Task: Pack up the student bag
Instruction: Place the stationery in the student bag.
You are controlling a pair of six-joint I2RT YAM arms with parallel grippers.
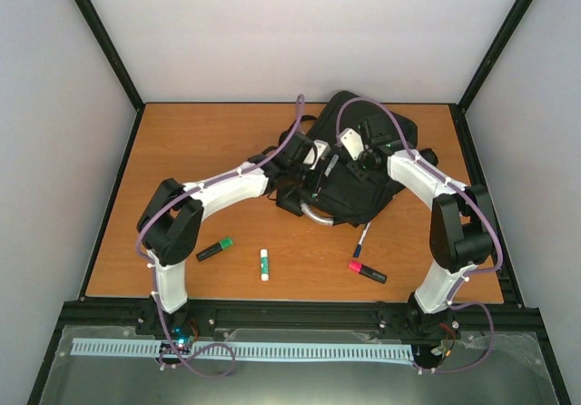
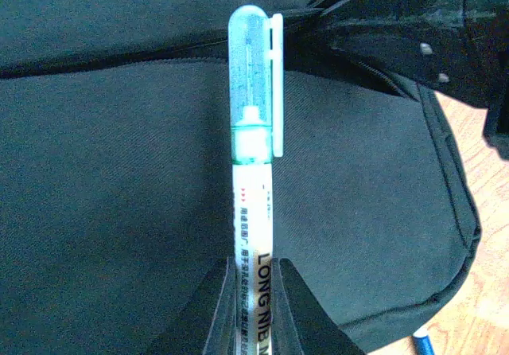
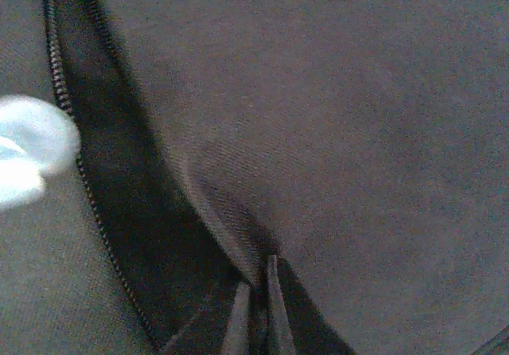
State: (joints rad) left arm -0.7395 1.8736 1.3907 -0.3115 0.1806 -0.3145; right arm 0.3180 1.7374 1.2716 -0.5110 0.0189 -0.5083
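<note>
Left jaws: shut tight on a white marker (image 2: 252,243) with a see-through blue-green cap. The marker sticks out over the black cloth of the bag.
Right jaws: squeezed narrow, pinching a fold of the bag's cloth right beside the zip opening (image 3: 131,212).
Student bag (image 1: 363,182): big and black, it lies on the far middle of the worktop (image 1: 200,142), under the ends of both arms. Its grey loop handle (image 1: 315,216) is on the near side.
Pale blur (image 3: 28,152): at the left edge of the right wrist view, next to the zip. It is too fuzzy to tell what it is.
Blue pen (image 1: 363,238): on the wood, just beside the bag's near edge.
Near part of the worktop: a green and black highlighter (image 1: 214,250), a small white stick with a green band (image 1: 264,264) and a red and black highlighter (image 1: 367,271). They lie apart from each other.
</note>
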